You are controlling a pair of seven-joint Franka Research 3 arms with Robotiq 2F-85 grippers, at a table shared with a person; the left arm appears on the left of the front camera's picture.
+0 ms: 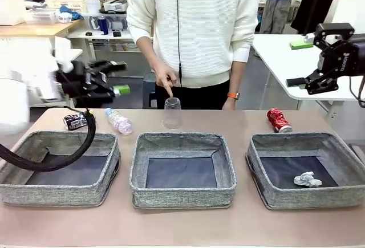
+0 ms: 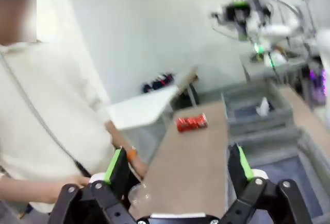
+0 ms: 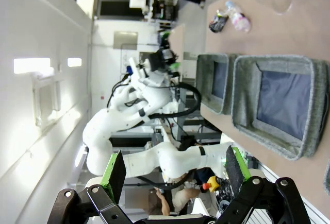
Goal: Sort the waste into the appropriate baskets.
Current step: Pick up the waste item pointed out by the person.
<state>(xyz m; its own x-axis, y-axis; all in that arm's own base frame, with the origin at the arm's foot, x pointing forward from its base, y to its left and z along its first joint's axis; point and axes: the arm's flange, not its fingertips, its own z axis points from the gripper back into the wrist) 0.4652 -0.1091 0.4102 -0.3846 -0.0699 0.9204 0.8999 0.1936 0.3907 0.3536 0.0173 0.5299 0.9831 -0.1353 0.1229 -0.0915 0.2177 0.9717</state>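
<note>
- Left hand [image 2: 178, 170]: released, green pads spread wide, nothing between them; raised above the far-left part of the counter [image 1: 182, 225].
- Right hand [image 3: 172, 170]: released and empty, held high at the right side.
- Left basket [image 1: 57, 139], middle basket [image 1: 182, 141], right basket [image 1: 308, 139]: rectangular, with low walls of grey woven fabric and dark flat bottoms; set in a row on the matte brown counter.
- Paper ball [image 1: 307, 179]: crumpled, white; lies in the right basket.
- Red can [image 1: 279, 120]: crushed metal, behind the right basket; print unreadable.
- Plastic cup [image 1: 171, 113]: clear, upside down behind the middle basket; the person's pointing finger [image 1: 168, 88] touches its base.
- Bottle [image 1: 118, 121]: clear, lying behind the left basket.
- Black can [image 1: 74, 121]: crushed, just beside the bottle; white print unreadable.
</note>
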